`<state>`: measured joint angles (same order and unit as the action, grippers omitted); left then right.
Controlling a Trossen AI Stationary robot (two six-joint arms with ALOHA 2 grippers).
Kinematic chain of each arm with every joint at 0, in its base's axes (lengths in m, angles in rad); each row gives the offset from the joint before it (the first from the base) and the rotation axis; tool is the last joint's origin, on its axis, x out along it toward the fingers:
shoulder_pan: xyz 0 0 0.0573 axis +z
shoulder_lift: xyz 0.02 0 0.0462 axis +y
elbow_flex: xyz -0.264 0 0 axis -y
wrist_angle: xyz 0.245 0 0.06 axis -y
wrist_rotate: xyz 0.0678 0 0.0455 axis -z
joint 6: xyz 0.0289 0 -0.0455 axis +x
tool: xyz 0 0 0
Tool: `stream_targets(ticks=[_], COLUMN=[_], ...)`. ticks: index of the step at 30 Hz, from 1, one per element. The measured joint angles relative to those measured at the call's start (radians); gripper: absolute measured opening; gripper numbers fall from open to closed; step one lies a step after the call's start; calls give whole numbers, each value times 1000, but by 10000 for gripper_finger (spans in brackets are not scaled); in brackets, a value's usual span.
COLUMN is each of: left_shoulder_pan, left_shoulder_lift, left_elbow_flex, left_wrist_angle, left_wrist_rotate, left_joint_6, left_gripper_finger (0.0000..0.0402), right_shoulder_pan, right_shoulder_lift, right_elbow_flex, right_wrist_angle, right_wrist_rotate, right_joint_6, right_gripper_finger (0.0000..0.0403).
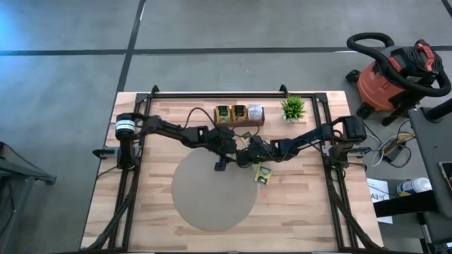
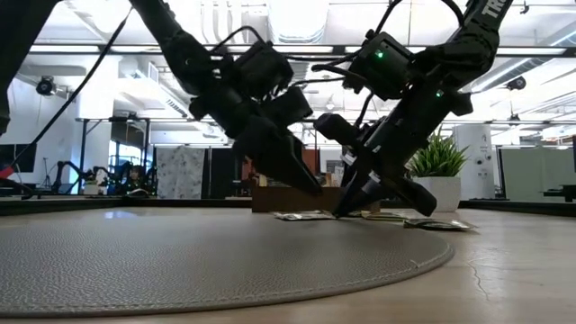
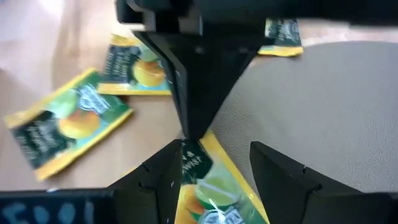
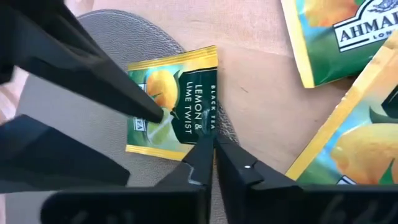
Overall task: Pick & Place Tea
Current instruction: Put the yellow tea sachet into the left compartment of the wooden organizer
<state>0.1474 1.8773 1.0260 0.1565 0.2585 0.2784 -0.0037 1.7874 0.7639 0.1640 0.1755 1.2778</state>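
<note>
Nearest my low camera, the round grey mat (image 2: 225, 256) fills the foreground. At centre-left of the overhead frame, my left gripper (image 1: 220, 164) stands half open over a lemon tea sachet (image 3: 214, 190) at the mat's edge, its fingers hovering above it. Just right, my right gripper (image 1: 248, 151) has its fingers pinched together on that sachet's near edge, likely to lift it. Other sachets (image 1: 263, 174) lie loose on the wooden table (image 1: 304, 204); the tray (image 1: 239, 114) waits at upper centre.
</note>
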Motion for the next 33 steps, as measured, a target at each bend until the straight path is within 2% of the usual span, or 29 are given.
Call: stream_targets(ticks=[5,11,20,23,26,33], left_shoulder_pan=[0,1,0,-2,-5,-3], left_shoulder_lift=[-57,-133,-161,-212,-296,-510], left_elbow_flex=[0,-5,-89,-115,-149,-277], left_wrist_angle=[-61,-250,-273,-270,-257,-236], left_wrist_rotate=[-54,-109,-119,-162,-247,-457], left_joint_6=[-1,-47,-176,-232,-260,-397], left_gripper_finger=[183,183,183,183,183,183], right_shoulder_pan=[-3,-6,-11,-14,-31,-137], right_shoulder_lift=[0,-12,-72,-110,-147,-151], right_elbow_flex=[0,0,0,0,10,215], right_wrist_angle=[6,18,27,19,-13,-379], right_wrist_rotate=[0,0,3,3,3,-4], right_joint_6=[-21,-53,-139,-226,-346,-752], right_gripper_finger=[9,8,8,8,8,8])
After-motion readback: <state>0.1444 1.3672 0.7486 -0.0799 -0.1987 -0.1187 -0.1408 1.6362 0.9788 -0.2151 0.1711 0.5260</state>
